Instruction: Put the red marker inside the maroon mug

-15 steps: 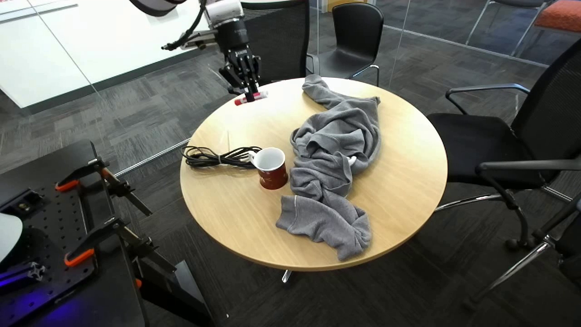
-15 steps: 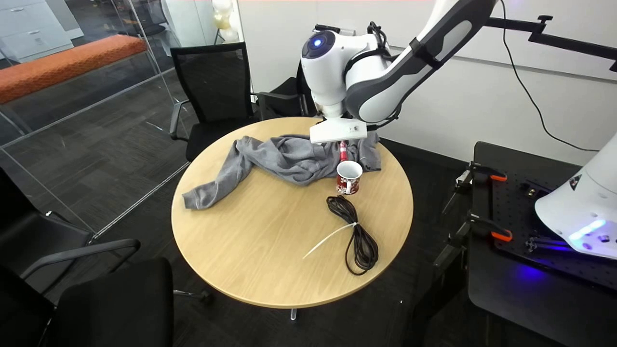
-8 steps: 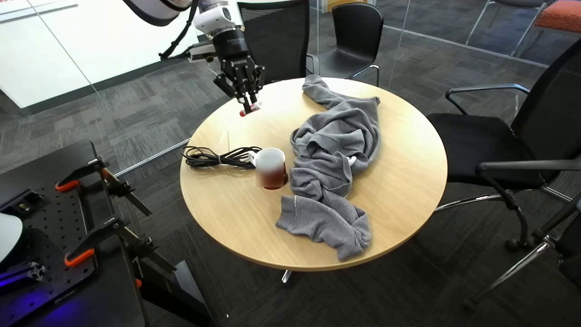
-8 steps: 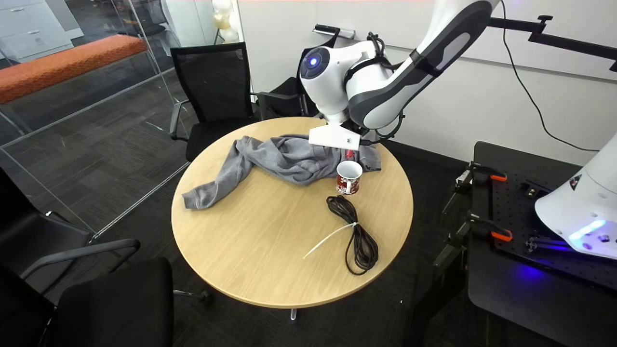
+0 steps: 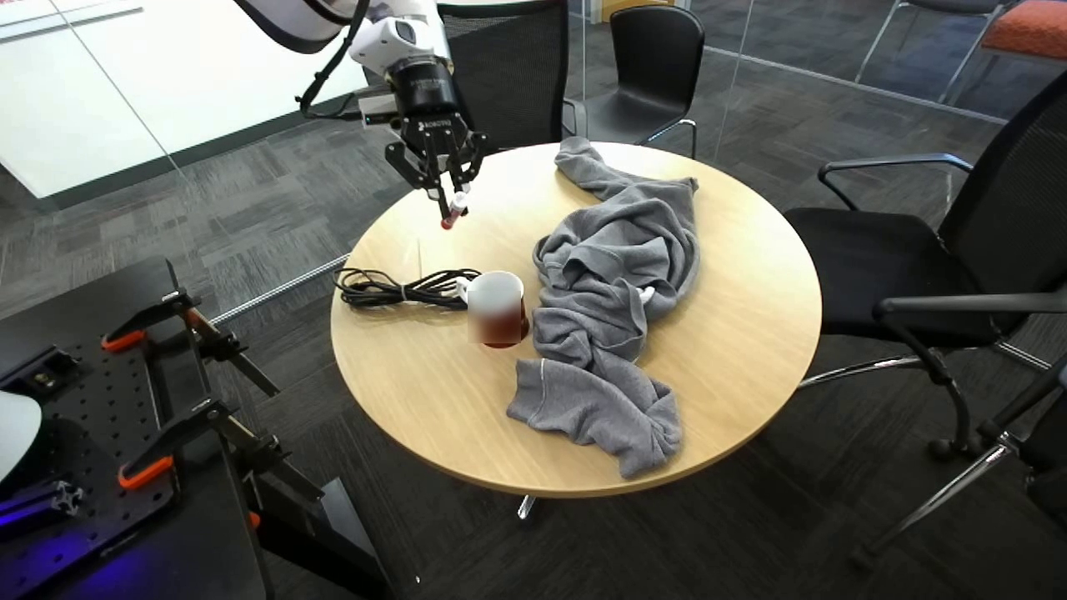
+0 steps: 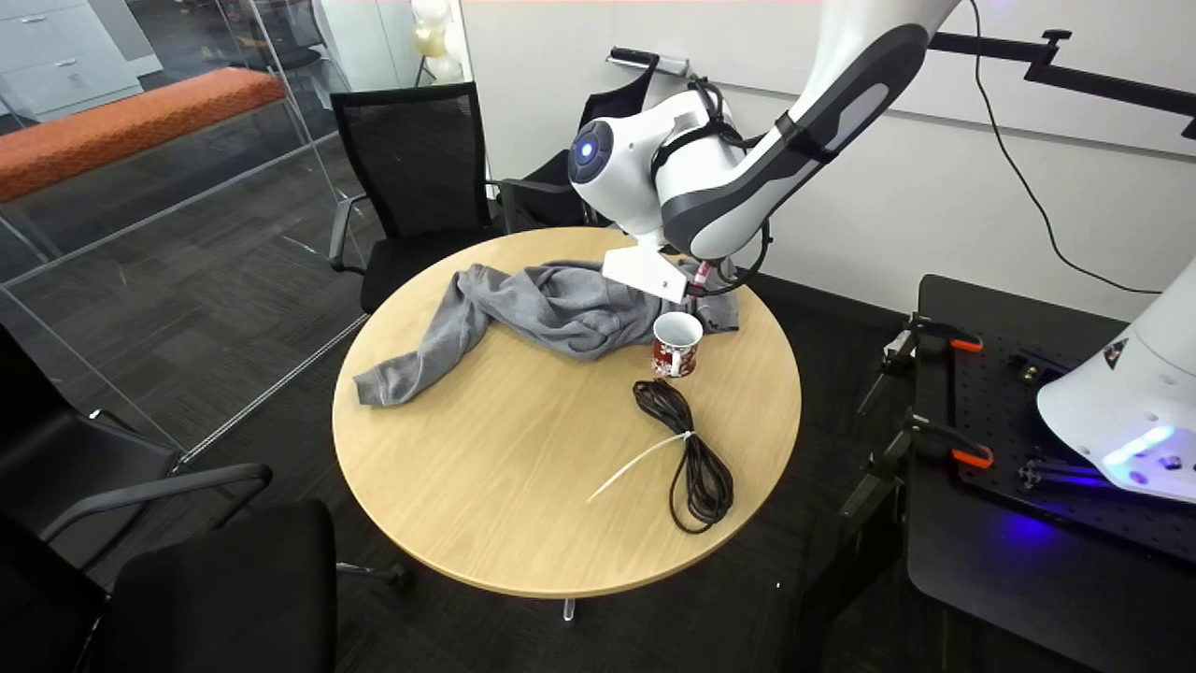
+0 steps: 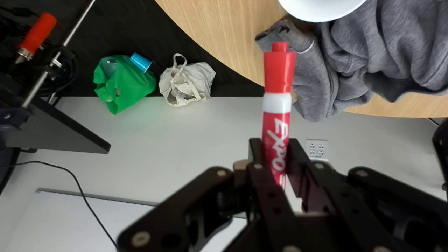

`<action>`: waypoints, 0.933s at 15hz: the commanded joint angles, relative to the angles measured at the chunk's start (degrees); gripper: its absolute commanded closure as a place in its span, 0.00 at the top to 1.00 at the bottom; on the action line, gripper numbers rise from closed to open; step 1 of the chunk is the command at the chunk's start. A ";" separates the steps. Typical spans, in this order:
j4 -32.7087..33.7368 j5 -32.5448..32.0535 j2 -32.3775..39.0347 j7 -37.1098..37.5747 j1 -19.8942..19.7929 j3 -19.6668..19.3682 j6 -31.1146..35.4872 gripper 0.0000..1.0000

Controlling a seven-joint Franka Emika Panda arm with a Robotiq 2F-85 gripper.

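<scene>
My gripper [image 7: 274,154] is shut on the red marker [image 7: 277,112], which has a red cap, a white band and a red barrel. The cap end sticks out beyond the fingertips. In an exterior view the marker [image 5: 454,212] hangs tilted above the table, cap end lower, up and left of the mug. The maroon mug [image 5: 503,321] stands upright on the table with its white inside facing up; part of it is blurred there. The mug [image 6: 676,346] also shows in an exterior view, where the arm hides most of the gripper. Only its white rim [image 7: 320,10] shows at the top of the wrist view.
A crumpled grey cloth [image 5: 617,267] lies beside the mug on the round wooden table [image 5: 433,392]. A coiled black cable [image 5: 400,290] lies near the mug's handle. Chairs [image 5: 642,75] surround the table. A black stand [image 6: 1028,561] with clamps is to one side.
My gripper has moved nearer the mug, with the marker held. The marker has turned from nearly level to steeply tilted, cap end down. Mug, cloth and cable have not moved.
</scene>
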 commanded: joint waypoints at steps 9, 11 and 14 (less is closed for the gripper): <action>4.20 -10.73 5.31 11.41 -0.06 3.22 -2.05 0.05; 4.61 -12.71 6.22 12.65 -0.32 3.85 -2.00 0.05; 4.92 -14.17 7.28 13.41 -0.83 4.64 -2.35 0.05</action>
